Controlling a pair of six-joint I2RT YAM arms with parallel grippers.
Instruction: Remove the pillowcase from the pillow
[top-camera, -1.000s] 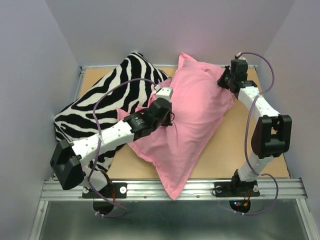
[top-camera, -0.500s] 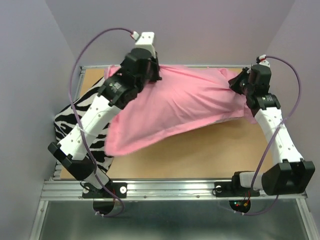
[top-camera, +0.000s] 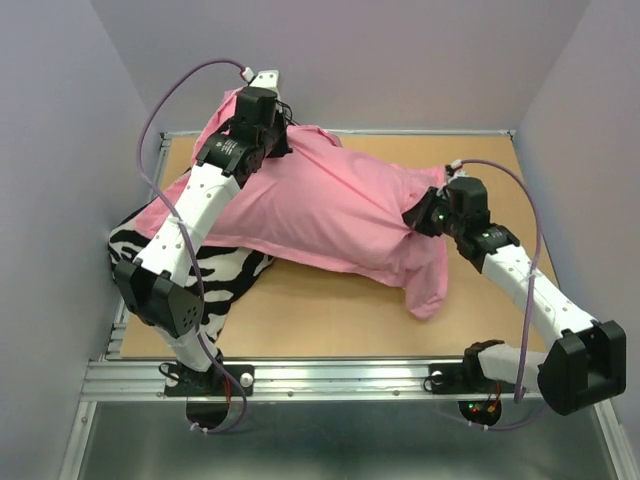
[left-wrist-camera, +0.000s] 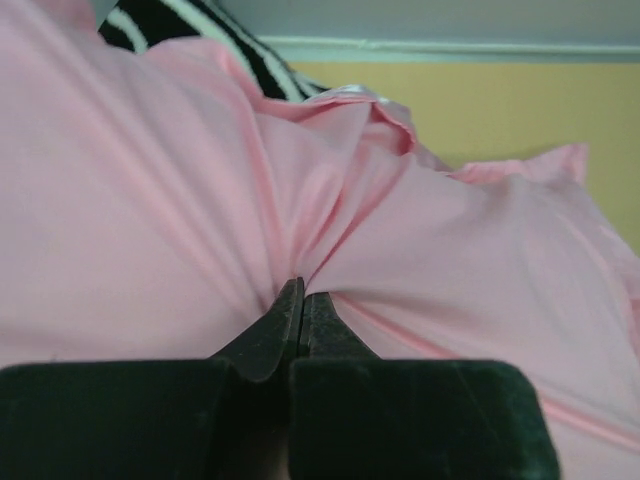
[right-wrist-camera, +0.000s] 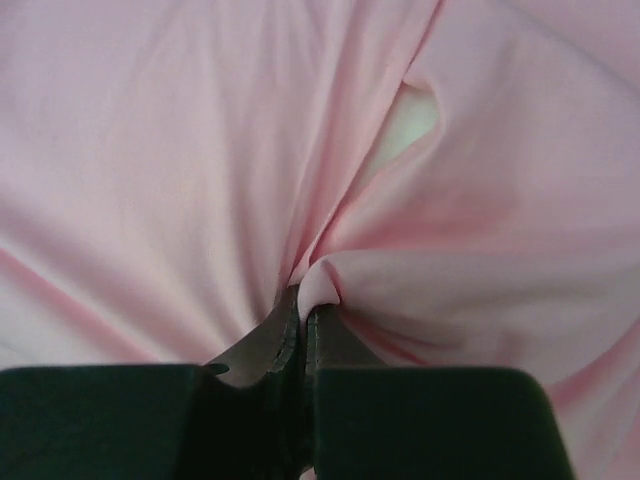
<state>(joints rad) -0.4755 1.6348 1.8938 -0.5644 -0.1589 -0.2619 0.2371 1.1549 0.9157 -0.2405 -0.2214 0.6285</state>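
The pink pillowcase (top-camera: 330, 205) is held up stretched above the table from back left to right, its matte side up and its left end draped over the zebra-striped pillow. The white pillow shows only through a small gap in the fabric (right-wrist-camera: 408, 118). My left gripper (top-camera: 283, 148) is shut on a pinch of the pillowcase (left-wrist-camera: 200, 180) at the back left. My right gripper (top-camera: 414, 217) is shut on a fold of the pillowcase (right-wrist-camera: 200, 150) at its right side. A loose pink flap (top-camera: 428, 285) hangs down by the right gripper.
The black-and-white zebra-striped pillow (top-camera: 215, 275) lies at the left, partly under the pink fabric and the left arm. The tan table (top-camera: 330, 315) is bordered by a metal rail at the front and grey walls at the back and sides.
Both grippers have kept their hold on the pillowcase. The left gripper has risen high at the back left; the right has moved down and inward. The fabric is now held higher, over the zebra pillow.
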